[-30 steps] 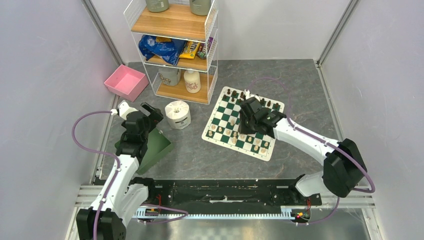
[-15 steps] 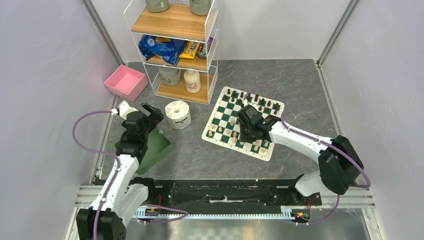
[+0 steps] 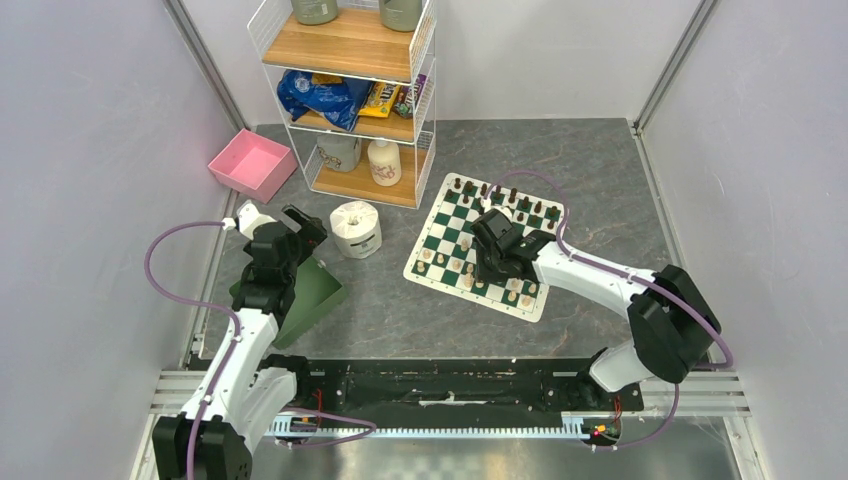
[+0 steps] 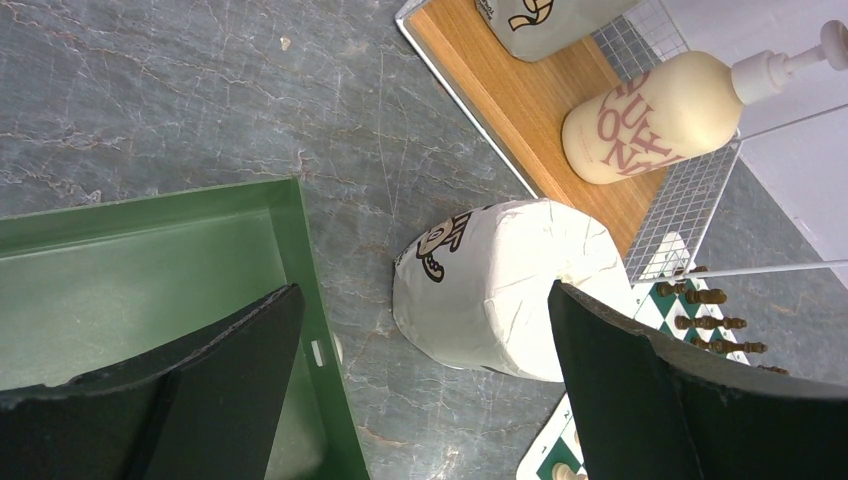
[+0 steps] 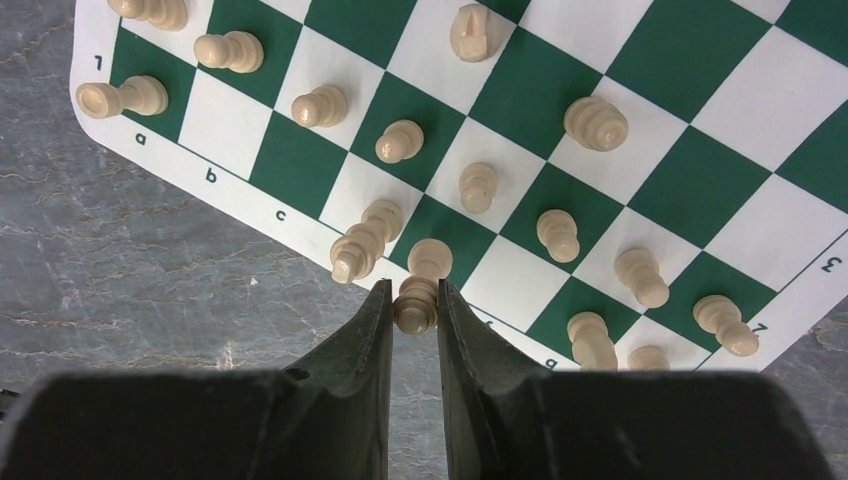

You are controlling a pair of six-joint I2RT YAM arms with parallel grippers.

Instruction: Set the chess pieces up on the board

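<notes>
The board (image 3: 445,232) lies right of centre, a green and white checkered mat. Dark chess pieces (image 3: 500,192) line its far edge and cream chess pieces (image 3: 460,268) fill its near rows. My right gripper (image 3: 492,262) hangs over the near rows, shut on a cream piece (image 5: 416,303). In the right wrist view the right gripper (image 5: 413,292) holds that piece over the board's (image 5: 690,190) near border, beside other cream pieces (image 5: 360,245). My left gripper (image 3: 298,232) stands open over the green bin's edge. Nothing is between the left gripper's (image 4: 422,295) fingers.
A toilet roll (image 3: 355,229) stands between the green bin (image 3: 312,295) and the board. A wire shelf unit (image 3: 355,100) with bottles and snacks stands at the back, and a pink bin (image 3: 251,164) sits to its left. A lotion bottle (image 4: 660,115) rests on the lowest shelf.
My right gripper has moved down over the near half of the board, staying shut. The left arm has not moved.
</notes>
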